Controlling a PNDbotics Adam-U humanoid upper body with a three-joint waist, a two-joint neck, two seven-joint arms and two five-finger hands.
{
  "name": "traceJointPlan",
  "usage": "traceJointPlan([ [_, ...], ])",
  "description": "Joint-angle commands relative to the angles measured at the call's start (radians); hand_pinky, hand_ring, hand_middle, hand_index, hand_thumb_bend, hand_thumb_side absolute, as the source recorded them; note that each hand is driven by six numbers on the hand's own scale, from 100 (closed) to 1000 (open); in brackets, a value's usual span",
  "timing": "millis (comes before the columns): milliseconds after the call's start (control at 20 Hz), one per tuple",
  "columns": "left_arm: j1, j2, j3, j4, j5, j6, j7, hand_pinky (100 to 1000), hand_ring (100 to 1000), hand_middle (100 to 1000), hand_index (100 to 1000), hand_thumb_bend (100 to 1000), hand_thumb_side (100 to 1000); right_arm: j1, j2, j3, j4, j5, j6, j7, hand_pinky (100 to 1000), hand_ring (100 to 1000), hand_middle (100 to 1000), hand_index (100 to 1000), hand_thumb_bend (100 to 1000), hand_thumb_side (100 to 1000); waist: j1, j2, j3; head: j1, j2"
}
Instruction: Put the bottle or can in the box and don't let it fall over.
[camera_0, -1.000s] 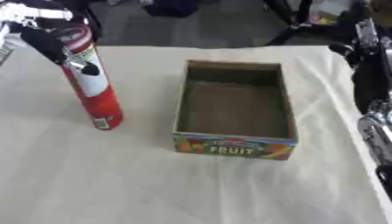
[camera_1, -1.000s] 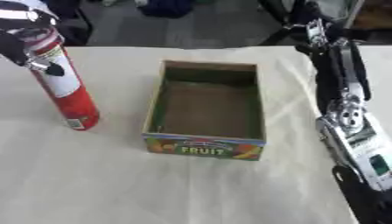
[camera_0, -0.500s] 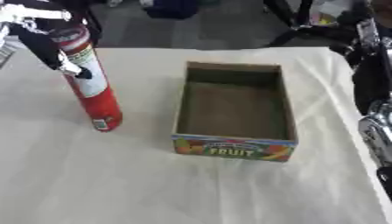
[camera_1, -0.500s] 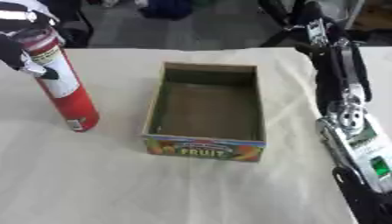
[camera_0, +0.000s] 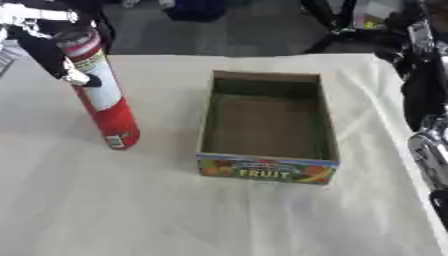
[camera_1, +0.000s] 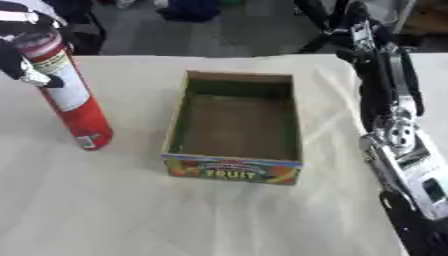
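At ten o'clock the left robot hand (camera_0: 54, 50) wraps a tall red-and-white cylindrical can (camera_0: 103, 95) leaning beside the open cardboard box (camera_0: 267, 127) on the cloth-covered bench (camera_0: 131, 200).

- Tall can (camera_0: 105, 97): red on the lower body, white band above with small dark print, red again at the top under a pale lid; small white label patch near the base.
- Box (camera_0: 267, 130): brown cardboard inside with greenish inner walls; front panel printed in bright fruit colours of green, orange, red and yellow, with white lettering reading FRUIT.
- Table (camera_0: 175, 210): covered in plain cream cloth, no pattern, faint creases only.
- Left hand (camera_0: 51, 47): black, with white finger joints and a white band at the wrist.
- Right arm (camera_1: 398, 150): black with silver metal sections.
- Floor beyond the table: dark grey, with a blue shape at the far edge.
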Motion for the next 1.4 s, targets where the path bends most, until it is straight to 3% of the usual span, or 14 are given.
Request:
traceJointPlan([
  [50, -0.016, 0.017, 0.005, -0.002, -0.010, -0.006, -0.003, 418, 567, 570, 695, 319, 100, -0.013, -0.011, -0.006, -0.024, -0.006, -0.003, 0.000, 832, 773, 803, 795, 317, 780, 0.001, -0.012, -0.001, -0.001, -0.013],
  [450, -0.030, 0.018, 0.014, -0.022, -0.030, -0.016, 0.019, 292, 486, 486, 581, 360, 100, -0.012, -0.011, -0.006, -0.021, -0.007, -0.002, -0.005, 832, 771, 809, 794, 315, 780, 0.004, -0.015, -0.002, 0.001, -0.010],
  [900, -0.059, 0.021, 0.019, -0.041, -0.052, -0.021, 0.039, 278, 481, 483, 576, 383, 100, -0.011, -0.015, -0.004, -0.020, -0.008, -0.001, -0.008, 831, 772, 811, 795, 312, 785, 0.012, -0.025, 0.004, -0.006, 0.001],
  [1400, -0.091, -0.008, 0.031, -0.095, 0.004, -0.007, 0.048, 274, 466, 481, 577, 327, 100, -0.012, -0.016, -0.002, -0.014, -0.004, 0.005, -0.008, 831, 774, 813, 796, 324, 779, 0.016, -0.041, 0.005, -0.020, 0.009],
])
